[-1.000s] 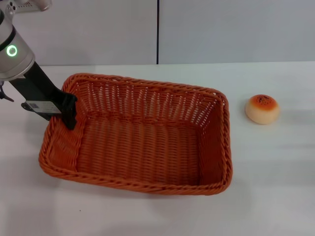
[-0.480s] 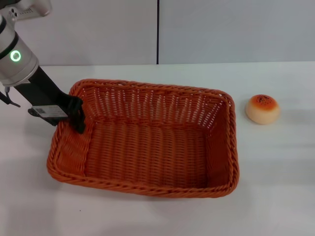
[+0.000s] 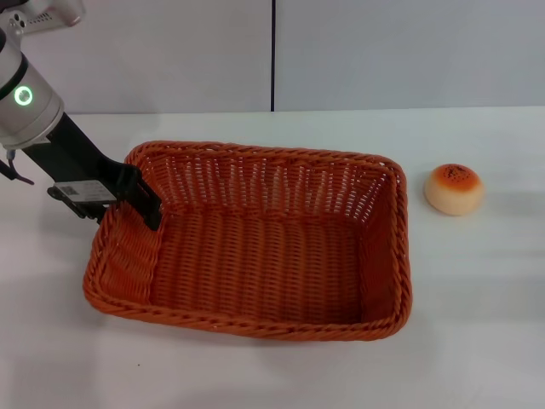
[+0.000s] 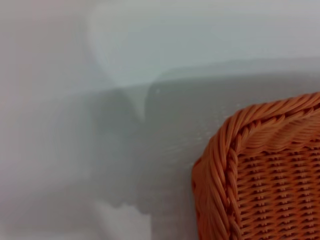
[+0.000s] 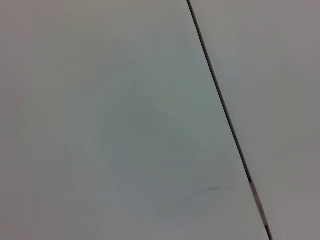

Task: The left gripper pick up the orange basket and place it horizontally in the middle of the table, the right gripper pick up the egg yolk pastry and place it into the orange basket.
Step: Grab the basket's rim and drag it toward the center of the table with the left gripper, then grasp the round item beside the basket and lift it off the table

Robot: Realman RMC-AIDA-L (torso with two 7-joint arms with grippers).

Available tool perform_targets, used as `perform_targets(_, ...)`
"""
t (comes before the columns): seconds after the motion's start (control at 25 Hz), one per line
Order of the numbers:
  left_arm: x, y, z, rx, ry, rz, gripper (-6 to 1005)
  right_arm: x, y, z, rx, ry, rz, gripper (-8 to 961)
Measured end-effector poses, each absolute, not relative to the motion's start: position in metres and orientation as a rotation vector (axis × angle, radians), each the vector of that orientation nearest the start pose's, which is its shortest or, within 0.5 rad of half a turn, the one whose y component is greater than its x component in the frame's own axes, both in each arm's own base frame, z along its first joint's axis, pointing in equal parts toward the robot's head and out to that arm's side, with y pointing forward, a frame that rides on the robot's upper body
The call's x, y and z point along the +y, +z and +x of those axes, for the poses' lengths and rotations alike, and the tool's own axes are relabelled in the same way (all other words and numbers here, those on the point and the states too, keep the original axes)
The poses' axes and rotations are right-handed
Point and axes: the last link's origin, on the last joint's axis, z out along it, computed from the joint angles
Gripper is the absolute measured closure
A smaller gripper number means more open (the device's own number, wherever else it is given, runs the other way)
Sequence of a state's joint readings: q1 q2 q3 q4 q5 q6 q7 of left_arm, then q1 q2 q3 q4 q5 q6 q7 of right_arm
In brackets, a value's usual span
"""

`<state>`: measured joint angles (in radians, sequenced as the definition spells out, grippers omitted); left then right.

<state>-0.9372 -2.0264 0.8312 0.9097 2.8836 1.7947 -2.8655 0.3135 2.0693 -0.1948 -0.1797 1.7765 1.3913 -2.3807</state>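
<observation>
The orange basket (image 3: pixel 255 247) rests flat in the middle of the white table (image 3: pixel 477 290), its long side running left to right. My left gripper (image 3: pixel 128 200) straddles the left end of the basket's rim. One black finger (image 3: pixel 146 206) reaches down inside and stands a little off the woven wall, so the jaws look open. The other finger is hidden behind the gripper body. A rim corner of the basket (image 4: pixel 260 165) fills part of the left wrist view. The egg yolk pastry (image 3: pixel 454 188) sits on the table to the right of the basket, untouched. My right gripper is out of view.
A grey wall panel with a dark vertical seam (image 3: pixel 272 55) stands behind the table. The right wrist view shows only a pale surface crossed by a dark line (image 5: pixel 225 120). Bare tabletop lies in front of the basket and around the pastry.
The basket slid right with my left gripper and turned to lie more level, then settled. The inner finger has since moved inward, away from the basket's wall. The pastry has not moved.
</observation>
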Motion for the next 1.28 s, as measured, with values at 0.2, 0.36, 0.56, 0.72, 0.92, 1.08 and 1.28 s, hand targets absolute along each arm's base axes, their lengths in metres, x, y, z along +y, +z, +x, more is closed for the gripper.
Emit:
perform_targets(0.2, 0.39, 0.05, -0.203, -1.771, 0.524, -2.142, 375, 0.278, 0.048, 0.378, 0.744, 0.954, -1.517, 351)
perform_targets(0.36, 0.396, 0.059, -0.205, -1.71, 0.466, -2.137, 339, 0.277, 0.049, 0.379, 0.741, 0.949, -1.518, 351)
perform_targets(0.56, 0.4, 0.071, -0.204, -1.65, 0.451, -2.13, 341, 0.273, 0.051, 0.382, 0.74, 0.943, -1.515, 351)
perform_targets(0.72, 0.399, 0.085, -0.202, -1.607, 0.441, -2.141, 343, 0.271, 0.053, 0.382, 0.736, 0.943, -1.514, 351)
perform_targets(0.92, 0.391, 0.097, -0.202, -1.573, 0.411, -2.183, 346, 0.271, 0.054, 0.382, 0.745, 0.96, -1.512, 351)
perform_targets(1.08, 0.382, 0.11, -0.2, -1.535, 0.259, -2.245, 347, 0.272, 0.056, 0.38, 0.778, 0.985, -1.56, 351)
perform_targets(1.28, 0.362, 0.131, -0.213, -1.359, -0.06, -2.308, 347, 0.273, 0.06, 0.38, 0.831, 1.027, -1.572, 350)
